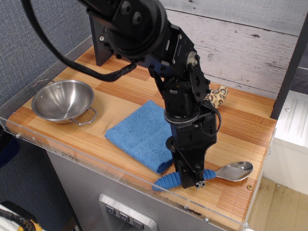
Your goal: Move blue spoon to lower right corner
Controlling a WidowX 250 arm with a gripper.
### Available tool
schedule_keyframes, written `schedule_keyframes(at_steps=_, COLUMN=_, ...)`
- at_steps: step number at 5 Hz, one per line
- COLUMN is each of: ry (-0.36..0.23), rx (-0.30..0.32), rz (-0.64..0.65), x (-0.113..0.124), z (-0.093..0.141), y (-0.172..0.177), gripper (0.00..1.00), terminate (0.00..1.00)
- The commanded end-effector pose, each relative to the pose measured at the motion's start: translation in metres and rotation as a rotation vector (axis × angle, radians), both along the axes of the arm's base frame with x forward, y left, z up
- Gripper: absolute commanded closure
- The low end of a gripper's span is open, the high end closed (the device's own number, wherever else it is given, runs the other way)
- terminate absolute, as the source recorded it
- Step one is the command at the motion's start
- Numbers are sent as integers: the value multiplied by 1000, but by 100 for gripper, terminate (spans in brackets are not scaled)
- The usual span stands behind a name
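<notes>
The blue spoon (169, 181) lies across the front right of the wooden tabletop, its ribbed blue handle pointing left and its shiny silver bowl (236, 170) pointing right. My gripper (192, 182) is shut on the spoon's handle near the middle and holds it low, at or just above the wood. The lower right corner (244, 199) of the table, with a small screw (249, 187) and a clear acrylic rim, lies just right of and in front of the spoon's bowl.
A blue folded cloth (142, 133) lies mid-table, just left of the gripper. A steel bowl (62, 100) with handles stands at the left. A spotted object (215, 97) lies behind the arm. A dark post (100, 45) stands at the back left.
</notes>
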State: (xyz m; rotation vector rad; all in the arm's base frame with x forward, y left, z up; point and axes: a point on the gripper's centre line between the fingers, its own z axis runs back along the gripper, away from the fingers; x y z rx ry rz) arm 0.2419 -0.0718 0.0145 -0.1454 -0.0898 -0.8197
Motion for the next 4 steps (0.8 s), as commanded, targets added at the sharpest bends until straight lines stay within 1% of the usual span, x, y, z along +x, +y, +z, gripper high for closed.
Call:
schedule_keyframes(at_steps=1, ry=-23, rx=15, rz=40, x=3, z=17, y=14, gripper=0, terminate=0)
schedule_keyframes(at_steps=2, ry=-52, rx=-11, rz=73, x=1, z=27, y=23, gripper=0, terminate=0)
schedule_keyframes(at_steps=3, ry=-60, rx=-28, rz=68, x=-3, z=33, y=25, gripper=0, terminate=0)
schedule_keyframes(at_steps=4, ry=-86, rx=-16, rz=41, x=-5, z=71, y=31, gripper=0, terminate=0)
